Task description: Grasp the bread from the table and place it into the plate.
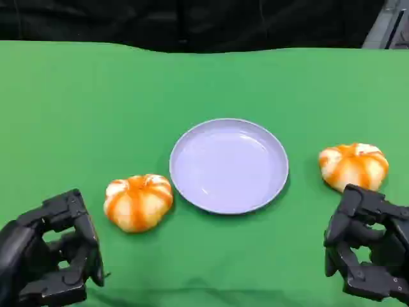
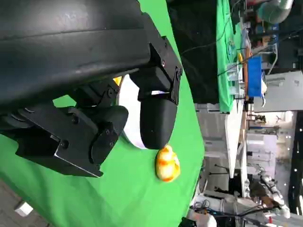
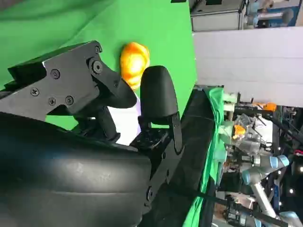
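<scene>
On the green tablecloth [image 1: 77, 115] before me lie two bread rolls, round, pale and striped with orange glaze. One roll [image 1: 138, 201] sits just beside the near left rim of the lavender plate [image 1: 229, 165], apart from it by a thin strip of cloth. The other roll [image 1: 353, 165] lies well to the right of the plate, in front of my right hand [image 1: 369, 249]. Neither roll is in the plate, and neither is touched.

My left hand [image 1: 54, 256] hovers low at the near left edge of the table, near the left roll but apart from it; its fingers are curled inward around nothing. My right hand sits at the near right edge, fingers likewise bent in and holding nothing, its fingertips well above and apart from the right roll.

From my left wrist, the far roll [image 2: 167, 163] shows beyond my fingers [image 2: 158, 125], with a sliver of the plate [image 2: 130, 113] between. From my right wrist, a roll [image 3: 134, 63] shows past my fingers [image 3: 158, 92].
</scene>
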### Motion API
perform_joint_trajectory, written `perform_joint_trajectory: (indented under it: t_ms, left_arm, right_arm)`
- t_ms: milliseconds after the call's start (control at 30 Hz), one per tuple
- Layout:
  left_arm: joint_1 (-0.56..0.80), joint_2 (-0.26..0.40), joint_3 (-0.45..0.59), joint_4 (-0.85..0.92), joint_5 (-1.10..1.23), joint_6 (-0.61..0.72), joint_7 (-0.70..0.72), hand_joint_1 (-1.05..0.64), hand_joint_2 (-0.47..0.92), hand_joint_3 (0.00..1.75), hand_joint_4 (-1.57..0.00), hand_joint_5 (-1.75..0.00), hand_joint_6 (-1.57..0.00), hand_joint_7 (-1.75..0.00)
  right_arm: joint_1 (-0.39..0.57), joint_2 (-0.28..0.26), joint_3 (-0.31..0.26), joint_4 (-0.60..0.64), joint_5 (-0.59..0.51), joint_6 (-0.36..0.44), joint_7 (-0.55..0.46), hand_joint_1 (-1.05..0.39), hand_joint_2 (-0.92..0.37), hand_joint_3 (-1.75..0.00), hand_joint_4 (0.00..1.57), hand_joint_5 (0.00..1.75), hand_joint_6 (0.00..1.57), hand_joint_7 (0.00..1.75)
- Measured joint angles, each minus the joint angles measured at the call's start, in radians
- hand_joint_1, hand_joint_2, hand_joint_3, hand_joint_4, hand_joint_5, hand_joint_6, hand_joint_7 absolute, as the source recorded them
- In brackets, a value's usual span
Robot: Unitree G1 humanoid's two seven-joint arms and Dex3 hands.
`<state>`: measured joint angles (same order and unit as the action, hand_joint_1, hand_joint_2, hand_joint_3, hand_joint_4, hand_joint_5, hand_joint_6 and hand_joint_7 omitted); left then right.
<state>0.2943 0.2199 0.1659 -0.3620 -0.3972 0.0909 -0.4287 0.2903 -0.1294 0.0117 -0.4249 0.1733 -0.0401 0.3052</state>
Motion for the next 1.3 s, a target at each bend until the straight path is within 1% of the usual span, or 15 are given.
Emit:
perform_joint_trajectory:
  t_ms: [600, 667, 800, 833, 867, 900, 933, 1000, 1067, 1133, 1200, 1300]
  left_arm:
    - [0.0, 0.0, 0.0, -0.004, 0.001, 0.0, -0.001, 0.17, 0.66, 1.28, -0.88, -1.75, -0.68, -1.75]
    - [0.0, 0.0, 0.0, -0.004, 0.004, -0.004, -0.001, 0.18, 0.64, 1.25, -0.84, -1.75, -0.68, -1.7]
    - [-0.001, -0.013, 0.001, 0.006, 0.041, -0.079, 0.006, 0.18, 0.63, 1.23, -0.81, -1.75, -0.68, -1.65]
    - [-0.001, -0.016, 0.001, 0.009, 0.045, -0.087, 0.009, -0.21, 0.75, 0.8, -0.48, -1.18, -0.49, -1.06]
    - [-0.001, -0.018, -0.002, 0.018, 0.095, -0.13, 0.023, -0.35, 0.84, 0.57, -0.46, -0.79, -0.54, -0.62]
    - [-0.001, -0.019, -0.003, 0.031, 0.181, -0.202, 0.056, -0.42, 0.88, 0.45, -0.48, -0.55, -0.59, -0.35]
    - [-0.003, -0.019, -0.004, 0.042, 0.269, -0.28, 0.094, -0.56, 0.9, 0.35, -0.43, -0.35, -0.59, -0.17]
    - [-0.01, -0.019, -0.01, 0.049, 0.442, -0.395, 0.168, -0.69, 0.92, 0.28, -0.38, -0.23, -0.59, -0.07]
    - [-0.02, -0.017, -0.018, 0.048, 0.61, -0.456, 0.241, -0.79, 0.92, 0.23, -0.32, -0.16, -0.56, -0.02]
    - [-0.042, -0.005, -0.031, 0.047, 0.788, -0.483, 0.308, -0.85, 0.92, 0.23, -0.27, -0.12, -0.53, -0.01]
    - [-0.074, 0.026, -0.052, 0.047, 0.96, -0.497, 0.364, -0.88, 0.92, 0.22, -0.24, -0.11, -0.5, 0.0]
    - [-0.138, 0.069, -0.089, 0.049, 1.141, -0.495, 0.42, -0.91, 0.92, 0.18, -0.22, -0.09, -0.47, 0.0]
  right_arm:
    - [0.001, 0.0, 0.0, -0.016, 0.0, 0.006, -0.002, 0.0, -0.69, -1.06, 0.8, 1.75, 0.65, 1.56]
    - [0.0, 0.0, 0.001, -0.016, 0.0, 0.006, -0.002, -0.01, -0.69, -1.06, 0.8, 1.75, 0.65, 1.56]
    - [0.001, 0.0, 0.002, -0.017, 0.0, 0.009, -0.002, -0.01, -0.69, -1.06, 0.8, 1.75, 0.65, 1.57]
    - [0.001, 0.0, 0.002, -0.017, 0.0, 0.012, -0.002, -0.01, -0.69, -1.06, 0.8, 1.75, 0.64, 1.56]
    - [0.0, 0.0, 0.003, -0.017, -0.002, 0.015, -0.003, 0.0, -0.69, -1.06, 0.8, 1.75, 0.64, 1.56]
    - [0.001, 0.0, 0.004, -0.018, -0.005, 0.016, -0.004, 0.0, -0.69, -1.06, 0.79, 1.75, 0.64, 1.56]
    - [0.001, 0.0, 0.005, -0.018, -0.008, 0.018, -0.005, 0.0, -0.69, -1.06, 0.79, 1.75, 0.64, 1.56]
    - [0.001, 0.001, 0.007, -0.018, -0.009, 0.018, -0.007, 0.0, -0.7, -1.06, 0.79, 1.75, 0.64, 1.56]
    - [0.0, 0.001, 0.008, -0.018, -0.008, 0.021, -0.006, 0.0, -0.7, -1.06, 0.79, 1.75, 0.64, 1.56]
    - [0.0, 0.001, 0.008, -0.018, -0.008, 0.023, -0.006, 0.0, -0.7, -1.06, 0.79, 1.75, 0.64, 1.56]
    - [0.0, 0.0, 0.008, -0.019, -0.008, 0.024, -0.007, 0.0, -0.7, -1.05, 0.78, 1.75, 0.64, 1.56]
    - [0.001, 0.0, 0.008, -0.024, -0.008, 0.027, -0.009, 0.0, -0.7, -1.05, 0.78, 1.75, 0.64, 1.56]
